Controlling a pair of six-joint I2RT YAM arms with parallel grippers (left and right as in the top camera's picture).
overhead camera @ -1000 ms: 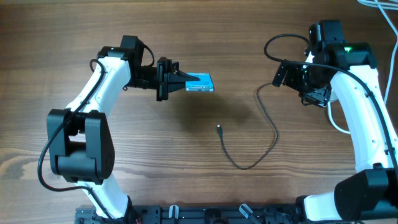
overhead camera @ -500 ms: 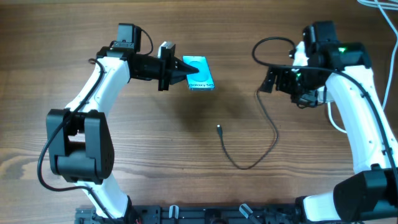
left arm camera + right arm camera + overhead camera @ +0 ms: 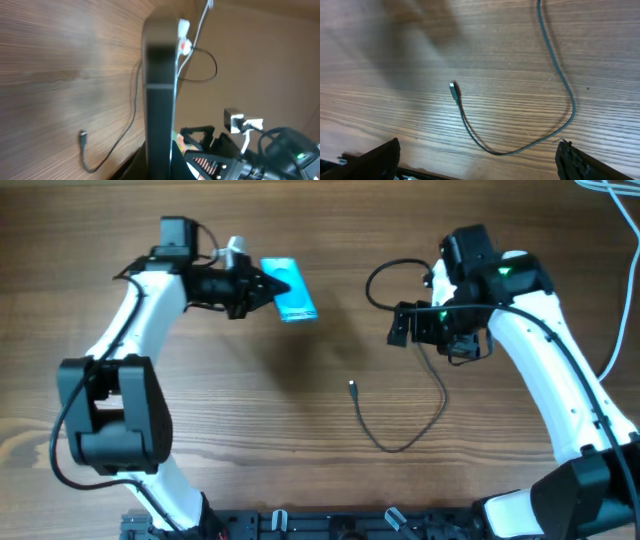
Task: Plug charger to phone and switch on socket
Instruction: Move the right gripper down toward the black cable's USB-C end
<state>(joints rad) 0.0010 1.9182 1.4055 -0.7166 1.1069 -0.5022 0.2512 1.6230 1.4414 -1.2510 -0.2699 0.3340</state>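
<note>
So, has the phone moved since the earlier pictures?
Yes. In the overhead view the phone, held by the left gripper, has gone left and toward the top edge, farther from the unmoved charger's plug tip.

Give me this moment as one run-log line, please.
left claw: shut on phone, lifted | right claw: open, empty, above charger | charger: unplugged, tip lying on table
</note>
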